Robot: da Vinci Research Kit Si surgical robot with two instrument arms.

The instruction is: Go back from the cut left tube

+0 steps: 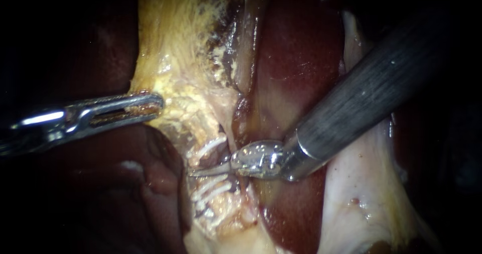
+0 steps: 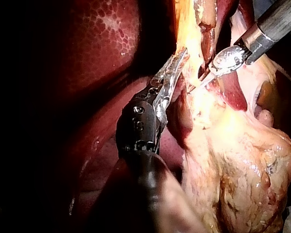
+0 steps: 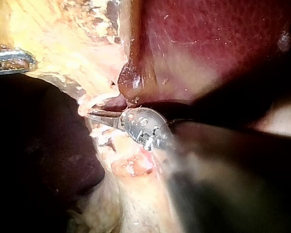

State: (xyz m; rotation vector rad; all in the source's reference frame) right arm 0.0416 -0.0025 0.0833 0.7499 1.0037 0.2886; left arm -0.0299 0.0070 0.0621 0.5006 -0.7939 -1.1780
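nearest to the camera, the thick shaft of the right instrument (image 1: 201, 172) comes in from the upper right of the frame and ends a little below the centre. its two thin blades lie together as one fine point and hold nothing. this point sits at the cut left tube (image 1: 221, 183), in the dark gap between the one white clip (image 1: 211, 146) above it and more white clips below it. so the cut looks done, but in my judgement the going back is not yet done: the tip is right at the tube, between the clips, and it has the whole way out toward the upper right to make.

farther back, at the middle left, the left instrument (image 1: 150, 103) has its jaws closed on the edge of the yellow tissue (image 1: 175, 58) and holds it to the side. behind all this lies the dark red liver (image 1: 296, 58).
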